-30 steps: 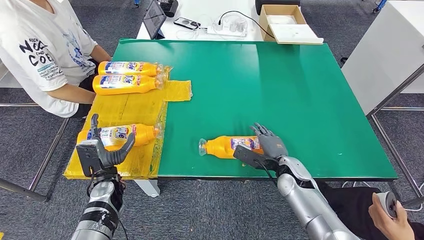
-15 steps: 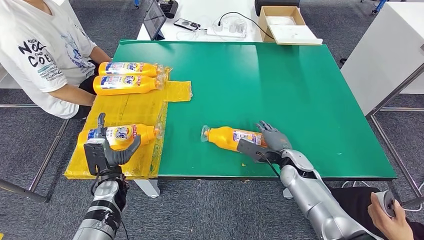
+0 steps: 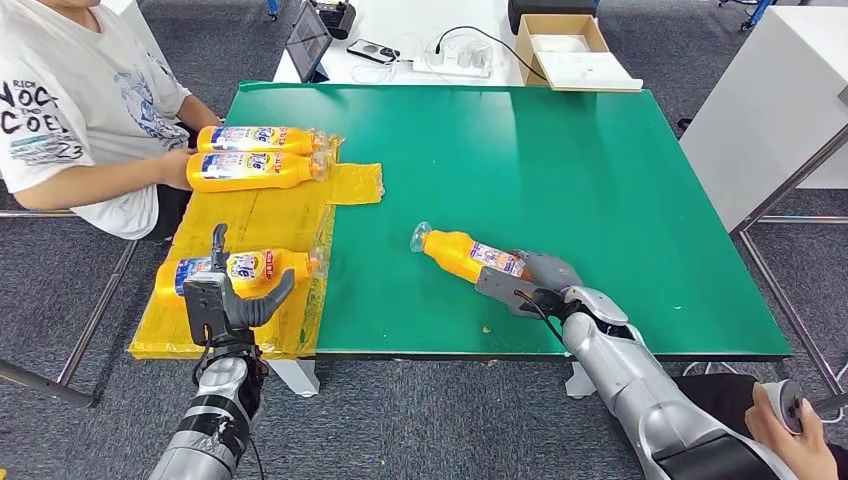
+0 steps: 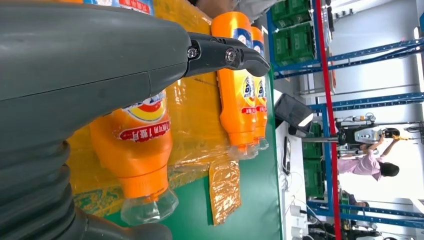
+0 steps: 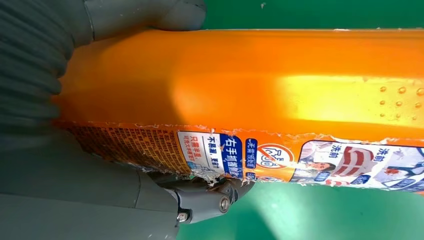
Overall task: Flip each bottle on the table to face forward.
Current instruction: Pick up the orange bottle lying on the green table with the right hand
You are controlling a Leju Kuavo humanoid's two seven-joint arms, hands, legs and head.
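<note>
Bottle, head view: orange plastic bottle (image 3: 466, 255) is lying tilted on the green table (image 3: 600, 190), its base gripped by the right hand (image 3: 535, 285); left hand (image 3: 232, 305) is hovering spread, holding nothing.
Left wrist view: three more orange bottles (image 4: 239, 85) are lying on yellow plastic sheet (image 4: 195, 115).
Right wrist view: torn back label (image 5: 260, 157) is showing, fingers (image 5: 200, 197) wrapping the bottle.

Green table (image 3: 600, 180): yellow sheet (image 3: 260, 215) at left edge, orange bottle (image 3: 465, 255) near front.
</note>
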